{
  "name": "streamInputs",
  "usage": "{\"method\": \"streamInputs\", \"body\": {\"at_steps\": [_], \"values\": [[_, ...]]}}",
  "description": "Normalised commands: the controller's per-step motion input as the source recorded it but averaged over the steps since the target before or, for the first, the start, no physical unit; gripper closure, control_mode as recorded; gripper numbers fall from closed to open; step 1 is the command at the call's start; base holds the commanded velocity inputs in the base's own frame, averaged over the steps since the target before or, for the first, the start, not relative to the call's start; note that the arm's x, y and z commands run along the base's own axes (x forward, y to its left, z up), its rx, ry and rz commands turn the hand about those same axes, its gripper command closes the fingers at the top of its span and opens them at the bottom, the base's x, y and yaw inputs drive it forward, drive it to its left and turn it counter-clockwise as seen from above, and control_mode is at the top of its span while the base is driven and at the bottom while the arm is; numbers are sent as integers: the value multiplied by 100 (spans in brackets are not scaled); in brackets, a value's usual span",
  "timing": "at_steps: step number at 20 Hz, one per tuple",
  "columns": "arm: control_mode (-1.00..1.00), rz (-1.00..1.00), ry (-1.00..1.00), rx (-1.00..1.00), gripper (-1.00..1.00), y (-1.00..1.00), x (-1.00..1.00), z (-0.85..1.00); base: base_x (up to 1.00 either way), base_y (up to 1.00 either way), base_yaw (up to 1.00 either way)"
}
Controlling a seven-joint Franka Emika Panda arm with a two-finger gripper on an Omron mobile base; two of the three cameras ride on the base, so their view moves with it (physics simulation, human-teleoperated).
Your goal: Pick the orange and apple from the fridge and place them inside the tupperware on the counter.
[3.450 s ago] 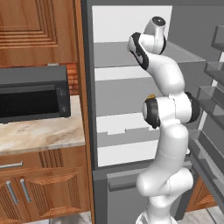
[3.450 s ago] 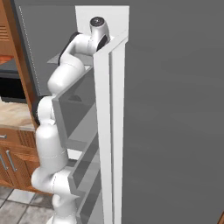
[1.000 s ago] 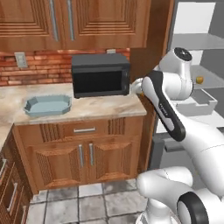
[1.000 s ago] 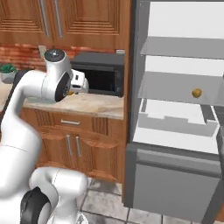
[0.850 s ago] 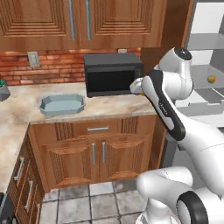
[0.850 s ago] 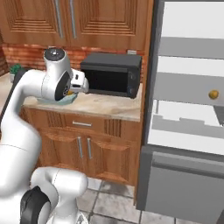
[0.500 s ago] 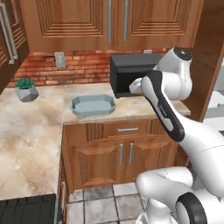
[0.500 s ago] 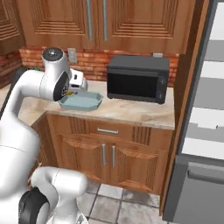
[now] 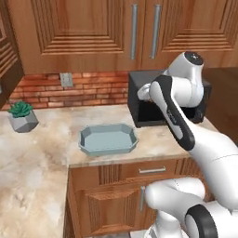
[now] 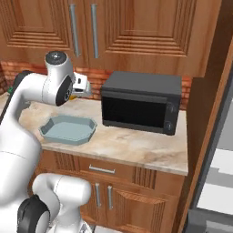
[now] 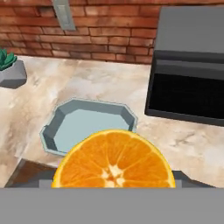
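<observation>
Item: orange (image 11: 114, 161). Bright, round, cut-face segment pattern showing. Location: held between the fingers of the gripper (image 10: 84, 88), jaws part-open around it, above the counter (image 11: 192, 144). Handling, judged: light, firm, smooth; grip across widest girth. Tupperware (image 11: 87, 127), pale blue-grey, lies beyond the fingertips.

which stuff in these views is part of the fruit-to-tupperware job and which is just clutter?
Part of the job:
- orange, held in the gripper
- tupperware, nothing in it
- counter

Just lying about:
- microwave
- plant pot
- wall outlet
- upper cabinets
</observation>
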Motion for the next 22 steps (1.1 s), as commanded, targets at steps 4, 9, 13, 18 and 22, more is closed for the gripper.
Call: {"method": "streamInputs", "body": {"at_steps": [4, 9, 13, 18, 22], "values": [[100, 0, 0, 0, 100, 0, 0, 0, 57, 44, 1], [100, 0, 0, 0, 100, 0, 0, 0, 14, 65, 1], [-100, 0, 2, -1, 100, 7, 0, -19, 0, 42, 0], [-100, 0, 14, 0, 100, 2, 13, -75, 0, 0, 0], [-100, 0, 21, 0, 100, 0, 39, -77, 0, 0, 0]]}}
